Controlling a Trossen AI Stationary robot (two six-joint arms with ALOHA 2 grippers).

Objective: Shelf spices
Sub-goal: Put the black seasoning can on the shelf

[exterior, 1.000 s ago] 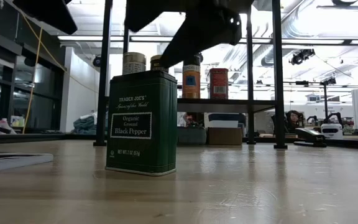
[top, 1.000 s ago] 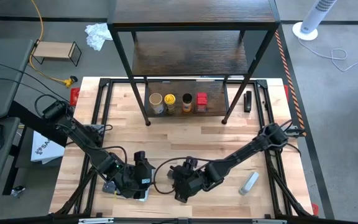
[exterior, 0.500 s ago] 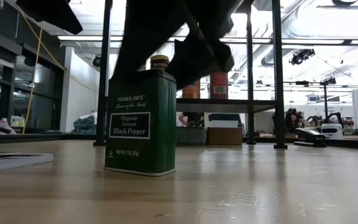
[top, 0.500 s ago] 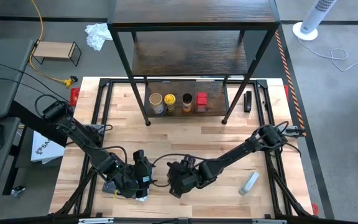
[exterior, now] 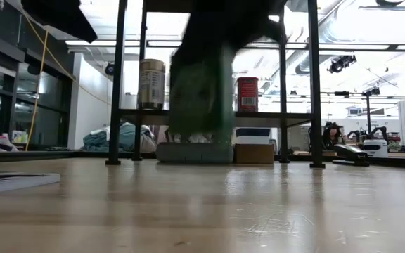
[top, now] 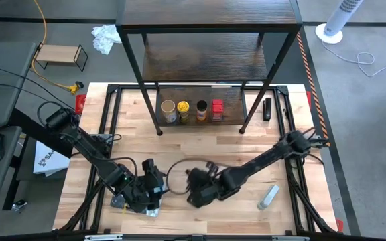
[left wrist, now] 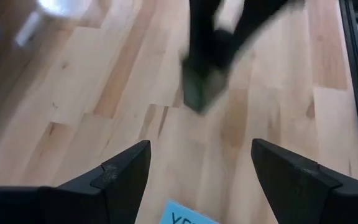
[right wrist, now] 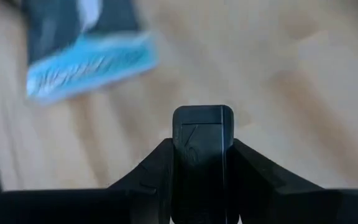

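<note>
My right gripper (top: 196, 192) is shut on the small dark green black-pepper tin (exterior: 199, 91) at the table's near middle; the tin is blurred in the low view and also shows in the left wrist view (left wrist: 197, 87). My left gripper (top: 154, 191) is open and empty just left of it, over the flat blue-grey packet (right wrist: 86, 50). The tan-lidded jar (top: 169, 109), yellow-lidded jar (top: 183, 109), brown jar (top: 201, 109) and red container (top: 217, 109) stand on their bases in a row on the dark wood shelf's lowest board (top: 233, 107). My right gripper pinches the tin's upper end (right wrist: 202, 134) between its two fingers (right wrist: 160, 165), one on each side. The fingers come from above, pointing down. The tin hangs below them, roughly upright and lifted clear of the table.
A grey-white tube (top: 268, 196) lies on the table at the near right. A small black object (top: 267, 109) lies right of the shelf's leg. The shelf's black legs (top: 158, 120) stand on the table's far part. Bare wood lies between the shelf and the grippers.
My right gripper has come down around the pepper tin and taken hold of it. It has lifted the tin clear of the table and carried it a little toward the table's far side. The tin stood on the table in both earlier frames.
</note>
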